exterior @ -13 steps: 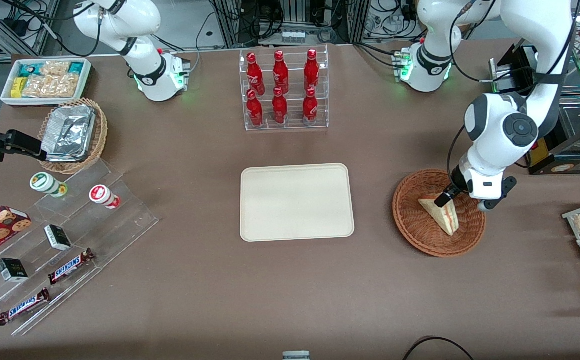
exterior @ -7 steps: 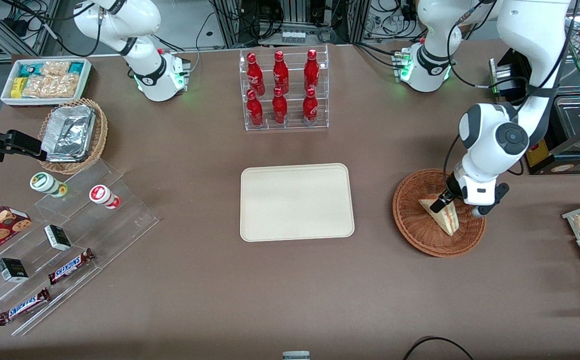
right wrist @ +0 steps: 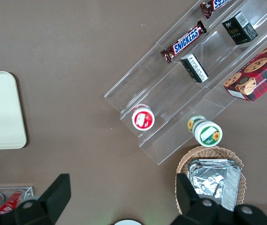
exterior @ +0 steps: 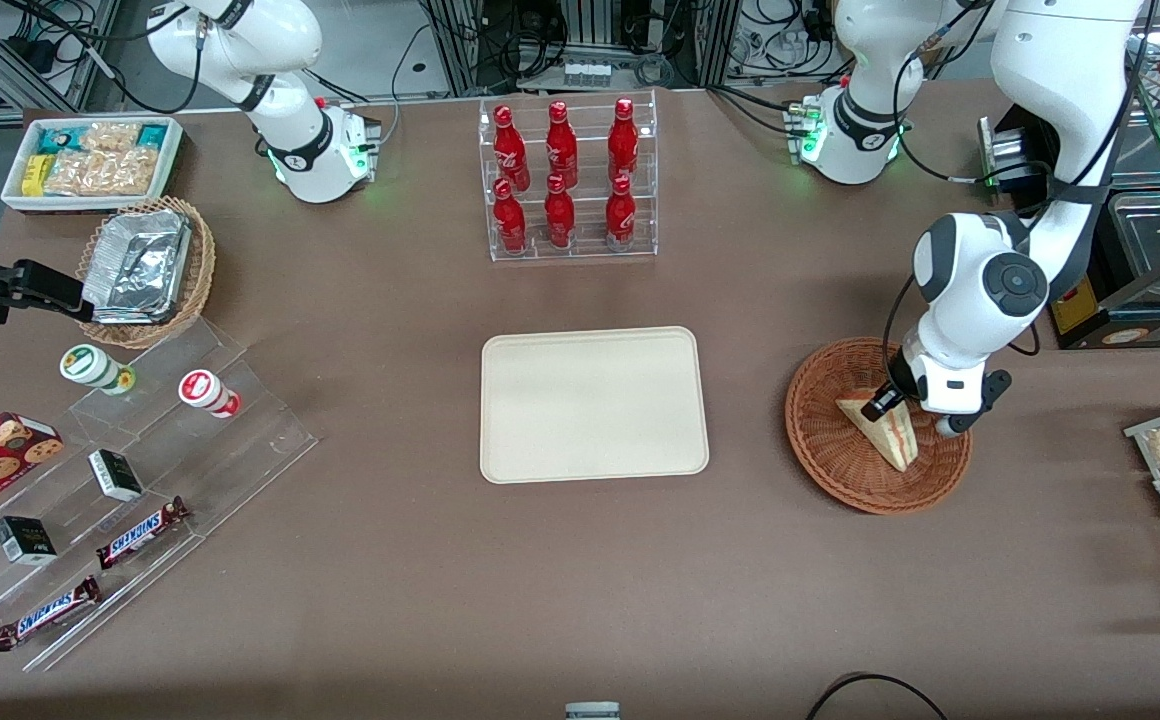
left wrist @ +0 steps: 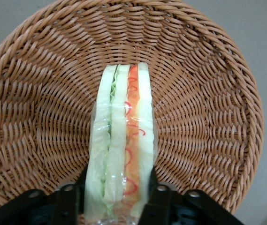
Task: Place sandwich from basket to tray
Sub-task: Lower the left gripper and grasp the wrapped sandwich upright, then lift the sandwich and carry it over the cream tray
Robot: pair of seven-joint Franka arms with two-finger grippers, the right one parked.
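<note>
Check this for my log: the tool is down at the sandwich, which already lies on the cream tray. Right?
Not quite. The tool is down at the sandwich, but the sandwich lies in the basket, as the front and left wrist views show. The tray holds nothing.

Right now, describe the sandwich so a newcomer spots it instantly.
Find the round reddish-brown wicker basket toward the working arm's end of the table, beside the cream tray. In it lies the sandwich, with the claw straddling it. It's the basket's only item: a clear-wrapped pale wedge with red and green filling.
</note>
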